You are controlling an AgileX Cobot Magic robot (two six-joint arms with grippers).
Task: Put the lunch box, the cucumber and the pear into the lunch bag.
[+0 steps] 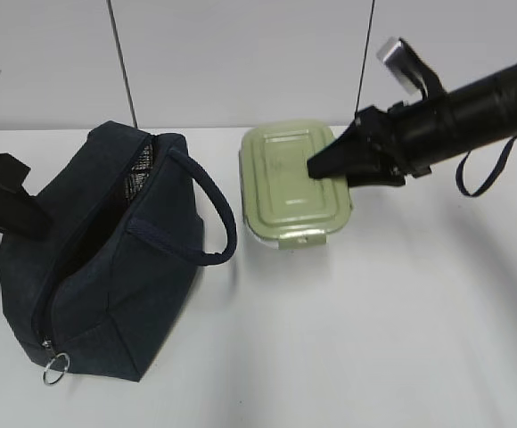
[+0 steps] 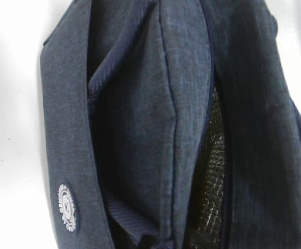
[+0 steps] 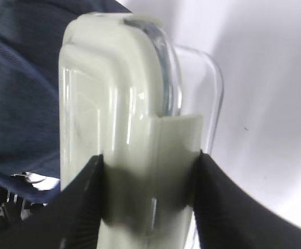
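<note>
The navy lunch bag (image 1: 107,267) stands on the left of the table, zipper open, silver lining (image 1: 135,178) showing. It fills the left wrist view (image 2: 140,104), and its lining (image 2: 210,171) shows there too. My left gripper (image 1: 13,209) is against the bag's left side; its fingers are hidden. My right gripper (image 1: 316,167) is shut on the lunch box (image 1: 285,183), sage-green lid facing the camera, just right of the bag. In the right wrist view the fingers (image 3: 83,197) clamp the lunch box (image 3: 114,104) from both sides, the gripper (image 3: 148,161) centred on it. Cucumber and pear are out of view.
The bag's rope handle (image 1: 214,209) loops out toward the box. A metal ring pull (image 1: 55,368) hangs at the bag's near corner. A dark strap (image 1: 481,169) dangles from the right arm. White table (image 1: 374,339) in front, a wall behind.
</note>
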